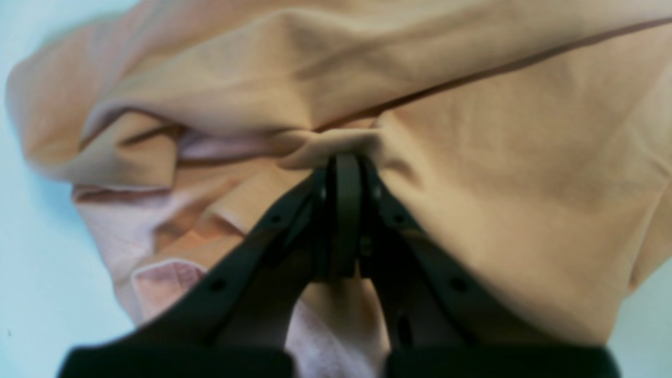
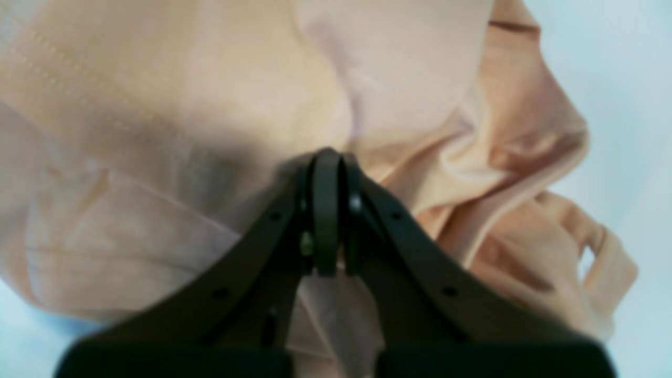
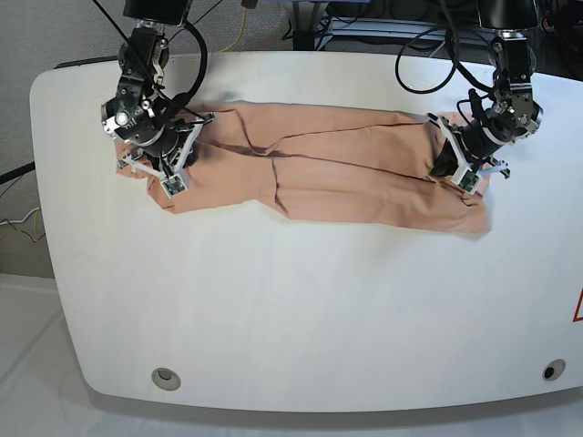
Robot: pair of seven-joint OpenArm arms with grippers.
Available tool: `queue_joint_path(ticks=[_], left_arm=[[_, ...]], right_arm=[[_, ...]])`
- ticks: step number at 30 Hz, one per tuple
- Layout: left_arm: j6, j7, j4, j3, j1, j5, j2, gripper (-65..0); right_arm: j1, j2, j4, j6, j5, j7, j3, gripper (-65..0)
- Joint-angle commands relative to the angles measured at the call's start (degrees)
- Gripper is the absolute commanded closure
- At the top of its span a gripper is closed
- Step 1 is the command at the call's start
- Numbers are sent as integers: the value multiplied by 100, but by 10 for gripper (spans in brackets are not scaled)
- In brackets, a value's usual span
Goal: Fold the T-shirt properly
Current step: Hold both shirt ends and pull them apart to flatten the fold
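The left pincer [image 1: 344,160] is clamped tight on a bunched fold of the wrinkled peach-pink cotton T-shirt [image 3: 346,173], its jaws pressed together with cloth between them. The right pincer [image 2: 326,157] is likewise closed on a pinch of the same fabric at the opposite end. The T-shirt lies stretched in a long band across the far half of the white rounded desk [image 3: 301,309], between the two arms. Its near edge runs ragged and uneven. The near half of the desk is bare white surface.

Wrinkled peach T-shirt [image 3: 337,173] lies stretched across the table's far side.
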Motion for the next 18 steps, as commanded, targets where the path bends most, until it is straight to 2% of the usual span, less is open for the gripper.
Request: queue_joint_path(ticks=[1,8,18], left_arm=[[12,392,-47,12,-19,313,-56,-5],[3,392,-47,30,-151,322,-82,-5],[-10,392,-65,39,-397,322,-373,-5]], right_arm=[[43,-22,-169,76,-162,-368,-36,0],[439,-13,-477,76,-171,-359,-27,0],[817,110,-961,76,-171,-122,-27,0]])
